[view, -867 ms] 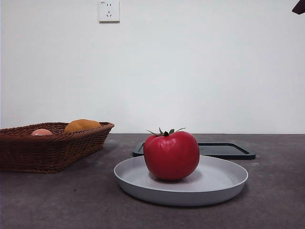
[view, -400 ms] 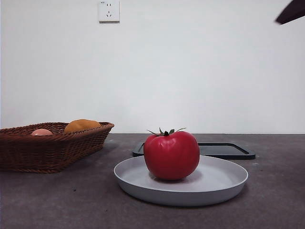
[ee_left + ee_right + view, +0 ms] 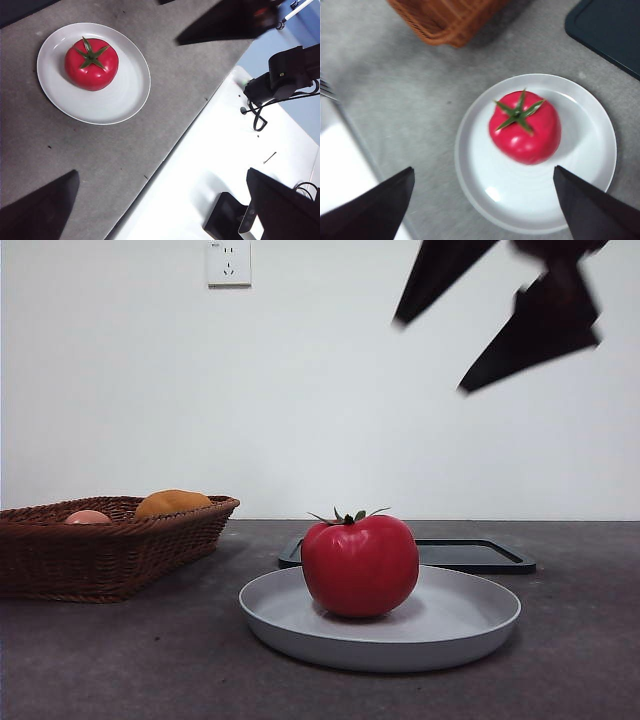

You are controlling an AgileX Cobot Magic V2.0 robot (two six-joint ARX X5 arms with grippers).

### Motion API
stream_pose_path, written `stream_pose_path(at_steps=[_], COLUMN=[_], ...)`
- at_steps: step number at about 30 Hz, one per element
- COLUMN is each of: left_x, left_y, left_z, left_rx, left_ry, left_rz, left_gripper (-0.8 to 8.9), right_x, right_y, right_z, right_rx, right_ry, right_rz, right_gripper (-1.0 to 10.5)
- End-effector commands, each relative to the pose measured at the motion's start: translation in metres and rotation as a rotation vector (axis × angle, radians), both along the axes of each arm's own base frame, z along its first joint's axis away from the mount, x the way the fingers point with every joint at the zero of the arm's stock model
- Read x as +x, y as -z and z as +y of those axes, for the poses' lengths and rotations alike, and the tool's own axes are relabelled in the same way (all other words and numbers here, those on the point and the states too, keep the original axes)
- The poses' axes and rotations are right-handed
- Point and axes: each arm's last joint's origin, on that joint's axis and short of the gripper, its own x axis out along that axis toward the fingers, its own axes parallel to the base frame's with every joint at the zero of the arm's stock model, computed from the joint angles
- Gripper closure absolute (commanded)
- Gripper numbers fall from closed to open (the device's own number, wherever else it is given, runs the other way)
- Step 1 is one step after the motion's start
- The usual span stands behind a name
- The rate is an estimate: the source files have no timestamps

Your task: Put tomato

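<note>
Across the grey table (image 3: 120, 660) the biggest thing is the woven basket (image 3: 105, 545) at one side, holding an orange fruit (image 3: 172, 502) and a pale pink one (image 3: 88, 517); a flat dark tray (image 3: 480, 555) lies behind the white plate (image 3: 450, 625) in the middle. On that plate, a little off centre, the red tomato (image 3: 360, 565) sits upright with its green stem on top, and nothing touches it. Our right hand (image 3: 482, 200) hangs high above the plate with its jaws spread wide, empty; in the front view it is the dark shape at the upper right (image 3: 500, 310). Our left hand (image 3: 162, 205) waits off at the table's edge, also spread and empty. We judge the step to be reaching for the tomato. To do it well we should centre the jaws over the stem, lower straight until they flank the widest part, clear of the plate's rim, and close gently, as the glossy skin may slip.
</note>
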Motion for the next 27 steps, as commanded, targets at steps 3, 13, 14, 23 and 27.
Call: stream_pose_path(at_steps=[3,13,14,23,27], left_x=[0.0,0.0,0.0,0.0,0.0], left_y=[-0.006,-0.006,-0.006,-0.006,-0.006], left_z=[-0.001,-0.001,-0.001,-0.001,-0.001], left_rx=[-0.014,-0.014,-0.014,-0.014,-0.014], left_ry=[0.018,0.018,0.018,0.018,0.018], left_rz=[-0.027,-0.027,-0.027,-0.026,-0.026], left_gripper=[2.24,2.23,2.24,2.24,2.24], right_x=[0.02,0.038,0.039,0.045,0.048], right_y=[0.017,0.052,0.055,0.073,0.081], right_z=[0.023,0.058,0.06,0.073,0.076], right_rx=[-0.044,-0.122,-0.14,-0.2,-0.215], right_ry=[0.001,-0.009,-0.002,0.013,0.01], right_rz=[-0.008,-0.043,-0.055,-0.078,-0.064], right_gripper=[5.0,4.5,4.5,4.5,4.1])
